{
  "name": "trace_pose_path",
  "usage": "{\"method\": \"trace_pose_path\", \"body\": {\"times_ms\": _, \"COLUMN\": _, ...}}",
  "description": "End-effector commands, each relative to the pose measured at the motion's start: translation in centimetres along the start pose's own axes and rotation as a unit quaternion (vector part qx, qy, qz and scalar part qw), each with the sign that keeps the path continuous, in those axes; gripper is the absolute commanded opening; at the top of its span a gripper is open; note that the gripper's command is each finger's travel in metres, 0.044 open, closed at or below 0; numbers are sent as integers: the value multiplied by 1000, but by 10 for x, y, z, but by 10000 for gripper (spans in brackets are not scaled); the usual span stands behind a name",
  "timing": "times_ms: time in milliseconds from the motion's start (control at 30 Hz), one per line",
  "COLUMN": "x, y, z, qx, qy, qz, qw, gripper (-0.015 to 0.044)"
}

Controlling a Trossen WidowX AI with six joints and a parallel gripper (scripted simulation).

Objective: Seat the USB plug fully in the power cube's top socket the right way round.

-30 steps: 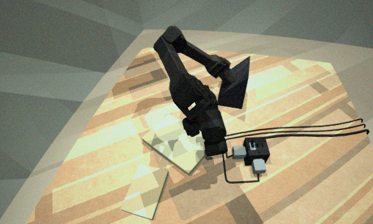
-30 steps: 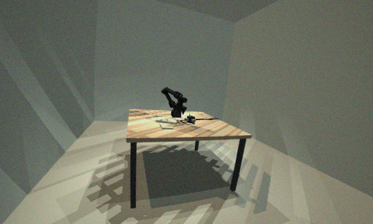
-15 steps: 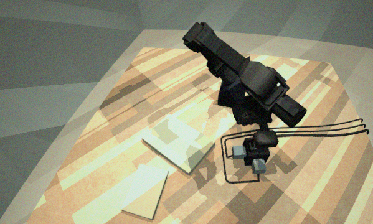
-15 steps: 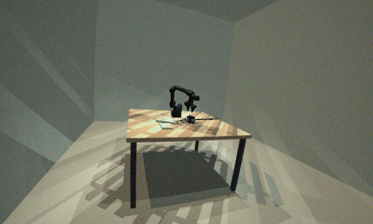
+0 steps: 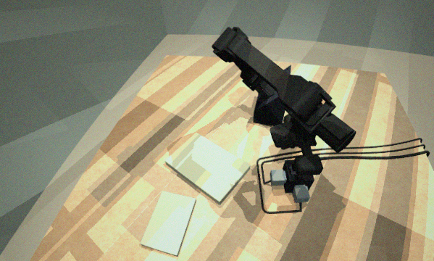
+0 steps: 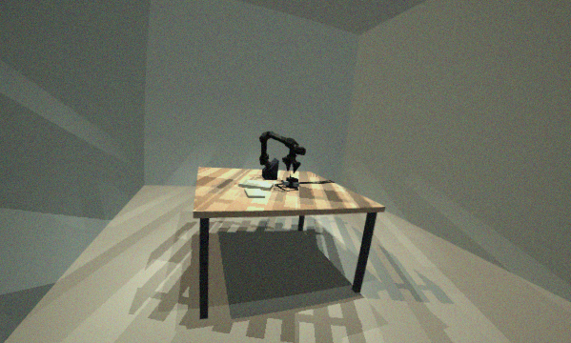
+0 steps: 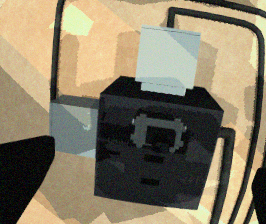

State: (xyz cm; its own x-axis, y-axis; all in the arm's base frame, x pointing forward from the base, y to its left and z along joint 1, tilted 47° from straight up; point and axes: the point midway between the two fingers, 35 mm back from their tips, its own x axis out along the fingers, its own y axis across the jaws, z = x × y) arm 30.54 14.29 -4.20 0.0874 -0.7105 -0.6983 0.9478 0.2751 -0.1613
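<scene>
The black power cube stands on the table. In the wrist view its top face shows a grey squarish outline with a dark centre, where the socket and USB plug are. I cannot tell plug from socket rim there, nor the plug's depth or which way round it is. My gripper is open and empty above the cube, its fingertips on opposite sides of it in the wrist view. It partly hides the cube top in the top view.
Two pale grey plugs stick out of the cube's sides. Black cables loop round it and run right. A large white panel and a smaller one lie left of it.
</scene>
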Motion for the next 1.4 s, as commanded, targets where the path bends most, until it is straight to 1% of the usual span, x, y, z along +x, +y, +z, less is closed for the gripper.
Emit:
{"method": "trace_pose_path", "body": {"times_ms": 0, "x": 6, "y": -2, "z": 1, "qx": -4, "qy": -4, "qz": -3, "qw": 1000, "gripper": 440}}
{"method": "trace_pose_path", "body": {"times_ms": 500, "x": 22, "y": -2, "z": 1, "qx": -4, "qy": -4, "qz": -3, "qw": 1000, "gripper": 440}}
{"method": "trace_pose_path", "body": {"times_ms": 733, "x": 22, "y": -2, "z": 1, "qx": -4, "qy": -4, "qz": -3, "qw": 1000, "gripper": 440}}
{"method": "trace_pose_path", "body": {"times_ms": 1267, "x": 20, "y": -1, "z": 1, "qx": 0, "qy": -1, "qz": -2, "qw": 1000, "gripper": 20}}
{"method": "trace_pose_path", "body": {"times_ms": 1367, "x": 20, "y": -1, "z": 1, "qx": 0, "qy": -1, "qz": -2, "qw": 1000, "gripper": 0}}
